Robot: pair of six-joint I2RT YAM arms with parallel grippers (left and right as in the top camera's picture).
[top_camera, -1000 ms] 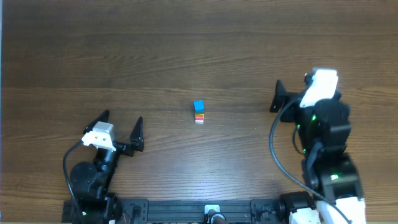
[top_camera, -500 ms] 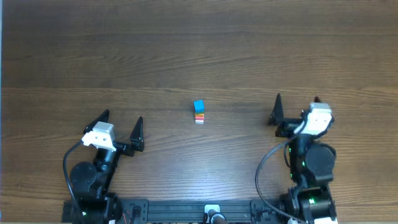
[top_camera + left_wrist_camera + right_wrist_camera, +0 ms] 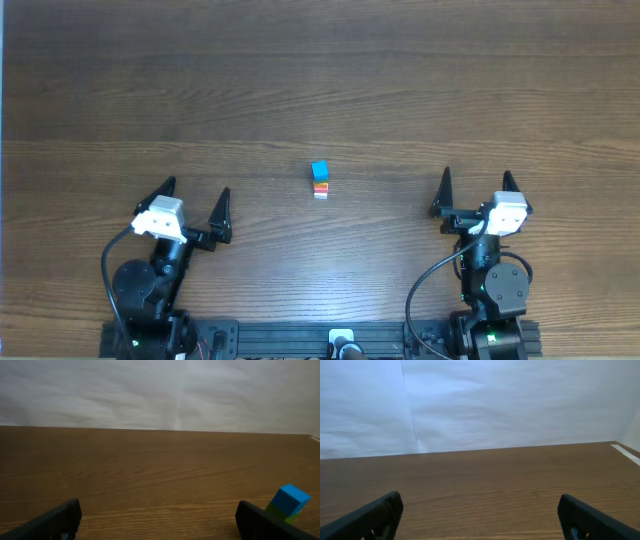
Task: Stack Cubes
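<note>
Top view: left gripper (image 3: 195, 190) has fingers spread wide, nothing btwn them, over the brown wood-grain table (image 3: 320, 70) near its own base. Right gripper (image 3: 476, 178) same: spread apart, empty, close to its base. Both arms folded back, claws pointing up the table. Small stack of coloured cubes (image 3: 320, 181) stands upright mid-table, btwn the two grippers & well apart from each. Blue cube (image 3: 319, 171) on top, orange layer (image 3: 320, 186) under it. Left wrist view shows a greenish cube (image 3: 276, 510) just below the blue cube.
</note>
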